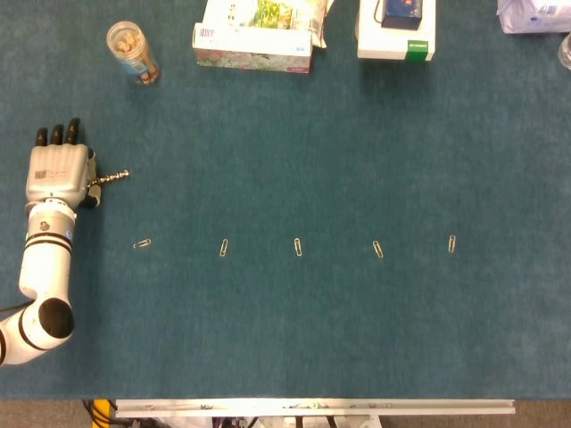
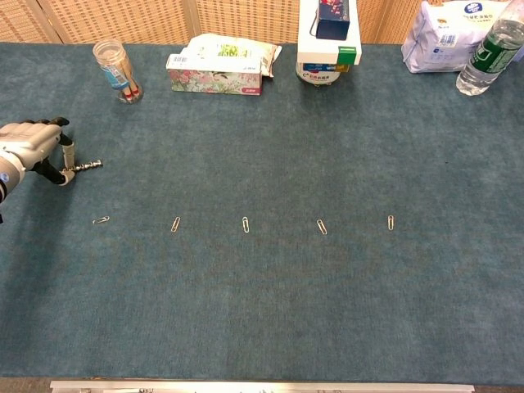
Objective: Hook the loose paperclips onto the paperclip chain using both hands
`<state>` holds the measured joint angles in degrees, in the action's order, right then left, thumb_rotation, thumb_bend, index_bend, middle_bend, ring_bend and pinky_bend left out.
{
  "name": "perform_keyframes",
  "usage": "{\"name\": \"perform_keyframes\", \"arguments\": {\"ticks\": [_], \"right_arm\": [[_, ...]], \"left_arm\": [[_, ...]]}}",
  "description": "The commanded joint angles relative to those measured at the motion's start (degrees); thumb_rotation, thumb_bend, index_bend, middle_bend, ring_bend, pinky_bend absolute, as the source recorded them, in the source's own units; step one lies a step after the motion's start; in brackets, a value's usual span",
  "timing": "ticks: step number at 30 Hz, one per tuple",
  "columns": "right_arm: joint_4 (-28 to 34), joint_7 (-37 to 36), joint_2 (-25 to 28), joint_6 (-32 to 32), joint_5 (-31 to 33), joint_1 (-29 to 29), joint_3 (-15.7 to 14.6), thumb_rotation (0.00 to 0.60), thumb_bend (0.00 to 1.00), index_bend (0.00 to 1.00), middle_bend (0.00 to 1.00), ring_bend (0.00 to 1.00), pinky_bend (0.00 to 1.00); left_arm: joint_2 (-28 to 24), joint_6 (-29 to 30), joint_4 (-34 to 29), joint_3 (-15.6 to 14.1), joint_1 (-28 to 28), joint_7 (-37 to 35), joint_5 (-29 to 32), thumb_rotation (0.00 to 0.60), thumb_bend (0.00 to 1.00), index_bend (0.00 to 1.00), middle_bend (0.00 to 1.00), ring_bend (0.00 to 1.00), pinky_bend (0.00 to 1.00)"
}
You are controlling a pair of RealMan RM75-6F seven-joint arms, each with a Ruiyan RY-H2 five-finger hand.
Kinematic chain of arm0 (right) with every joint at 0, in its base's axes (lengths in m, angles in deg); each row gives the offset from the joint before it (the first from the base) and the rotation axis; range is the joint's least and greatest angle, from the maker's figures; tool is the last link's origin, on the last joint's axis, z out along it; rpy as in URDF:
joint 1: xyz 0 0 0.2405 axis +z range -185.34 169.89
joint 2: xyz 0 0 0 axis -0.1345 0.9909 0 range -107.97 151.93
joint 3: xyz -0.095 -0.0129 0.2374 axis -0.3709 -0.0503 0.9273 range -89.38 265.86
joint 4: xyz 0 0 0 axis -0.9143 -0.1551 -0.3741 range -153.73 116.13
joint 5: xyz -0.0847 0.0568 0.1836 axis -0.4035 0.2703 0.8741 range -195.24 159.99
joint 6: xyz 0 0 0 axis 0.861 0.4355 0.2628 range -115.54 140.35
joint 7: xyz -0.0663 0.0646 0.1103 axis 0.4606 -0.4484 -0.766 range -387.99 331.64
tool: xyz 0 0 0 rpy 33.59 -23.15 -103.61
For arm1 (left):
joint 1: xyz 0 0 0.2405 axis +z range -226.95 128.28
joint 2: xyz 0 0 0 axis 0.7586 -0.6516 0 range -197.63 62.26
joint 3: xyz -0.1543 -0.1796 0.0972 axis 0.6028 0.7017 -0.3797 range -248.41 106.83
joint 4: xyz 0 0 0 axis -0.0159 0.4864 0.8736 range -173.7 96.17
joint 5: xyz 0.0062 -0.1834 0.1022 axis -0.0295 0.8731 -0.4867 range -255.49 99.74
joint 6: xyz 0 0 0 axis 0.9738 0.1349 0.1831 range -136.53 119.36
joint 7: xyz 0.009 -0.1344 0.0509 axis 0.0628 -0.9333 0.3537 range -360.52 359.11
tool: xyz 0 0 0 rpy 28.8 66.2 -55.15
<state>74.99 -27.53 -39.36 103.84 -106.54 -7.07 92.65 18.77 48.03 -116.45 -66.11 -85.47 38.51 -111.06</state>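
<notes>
Paperclip chain (image 1: 112,176) is sticking out from the left hand (image 1: 61,169), whose fingers are pinching it; five loose paperclips (image 1: 298,247) are lying in a row on the tabletop (image 1: 357,152). Judging ahead: bringing the chain's free end low beside the nearest clip (image 1: 142,243) should help hooking.

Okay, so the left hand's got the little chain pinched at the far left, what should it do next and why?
Probably carry the paperclip chain, pinched by the left hand, down toward the nearest loose paperclip. That clip lies on the cloth just below the hand, first in a row of five, and none looks hooked on yet. The right hand is out of view, so it would likely need to come in too.
</notes>
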Motion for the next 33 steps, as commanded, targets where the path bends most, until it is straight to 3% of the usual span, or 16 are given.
{"name": "perform_keyframes", "arguments": {"ticks": [1,33], "right_arm": [[0.0,0.0,0.0,0.0,0.0,0.0,0.0,0.600,0.61,0.43,0.42,0.37,0.44],[0.1,-0.3,0.2,0.3,-0.1,-0.1,0.0,0.600,0.61,0.43,0.42,0.37,0.44]], "left_arm": [[-0.1,0.0,0.0,-0.1,0.0,0.1,0.1,0.600,0.36,0.48,0.00,0.00,0.00],[1.0,3.2,1.0,-1.0,0.7,2.0,-3.6,0.600,0.36,0.55,0.00,0.00,0.00]]}}
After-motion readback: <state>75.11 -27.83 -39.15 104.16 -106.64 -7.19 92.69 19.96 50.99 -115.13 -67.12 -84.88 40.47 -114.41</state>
